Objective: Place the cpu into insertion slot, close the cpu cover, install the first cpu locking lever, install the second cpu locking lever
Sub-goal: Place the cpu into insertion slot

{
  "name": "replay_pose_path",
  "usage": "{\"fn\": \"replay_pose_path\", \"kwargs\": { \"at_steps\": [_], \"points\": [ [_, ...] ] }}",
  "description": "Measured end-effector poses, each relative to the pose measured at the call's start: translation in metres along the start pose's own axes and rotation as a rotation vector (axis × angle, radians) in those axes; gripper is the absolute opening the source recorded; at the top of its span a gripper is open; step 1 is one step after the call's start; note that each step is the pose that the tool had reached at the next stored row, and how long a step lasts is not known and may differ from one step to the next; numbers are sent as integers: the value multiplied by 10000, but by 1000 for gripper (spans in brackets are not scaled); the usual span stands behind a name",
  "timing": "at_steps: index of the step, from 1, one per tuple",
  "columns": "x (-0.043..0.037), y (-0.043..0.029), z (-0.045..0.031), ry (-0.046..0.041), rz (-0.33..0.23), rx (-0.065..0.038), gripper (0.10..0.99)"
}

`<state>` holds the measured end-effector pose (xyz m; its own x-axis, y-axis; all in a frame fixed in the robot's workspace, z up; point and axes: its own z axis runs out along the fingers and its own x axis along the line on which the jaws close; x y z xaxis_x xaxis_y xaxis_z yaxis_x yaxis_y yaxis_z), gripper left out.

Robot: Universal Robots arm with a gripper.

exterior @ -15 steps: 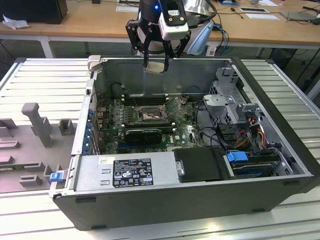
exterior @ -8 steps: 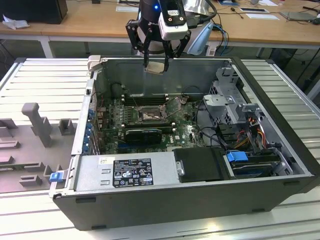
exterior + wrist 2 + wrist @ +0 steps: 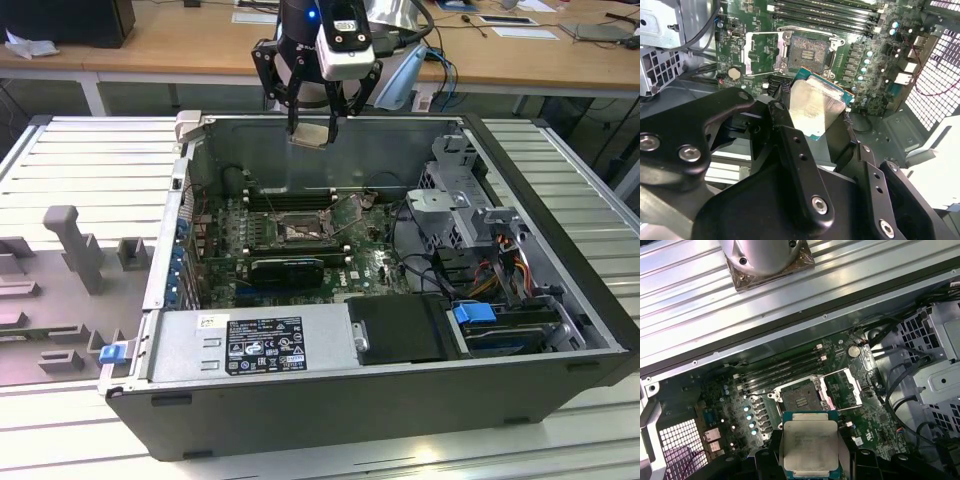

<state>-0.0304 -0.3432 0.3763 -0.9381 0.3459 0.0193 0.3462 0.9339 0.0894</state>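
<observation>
- We see the gripper (image 3: 313, 127) with its jaws clamped on the cpu (image 3: 809, 447), held in the air above the open computer case (image 3: 380, 410)
- We see the insertion slot (image 3: 801, 399) exposed below, with the cpu cover (image 3: 844, 386) swung open beside it

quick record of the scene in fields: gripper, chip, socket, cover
gripper: black two-finger gripper, shut on the chip, above the open grey computer case
cpu: small flat square silvery-beige chip, held in the air, not in the socket
insertion slot: square socket with black and silver frame, empty
cpu cover: thin silver frame plate, open, to one side of the socket
</observation>
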Motion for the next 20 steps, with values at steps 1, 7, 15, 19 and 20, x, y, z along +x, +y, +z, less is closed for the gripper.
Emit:
{"fn": "replay_pose_path", "kwargs": {
  "at_steps": [1,7,15,19,20],
  "points": [
    [0,0,0,-1,21,0,525],
    [0,0,0,-16,181,-2,525],
    [0,0,0,-30,341,-6,525],
    [0,0,0,-41,459,-9,525],
    [0,0,0,-43,485,-9,525]
  ]
}}
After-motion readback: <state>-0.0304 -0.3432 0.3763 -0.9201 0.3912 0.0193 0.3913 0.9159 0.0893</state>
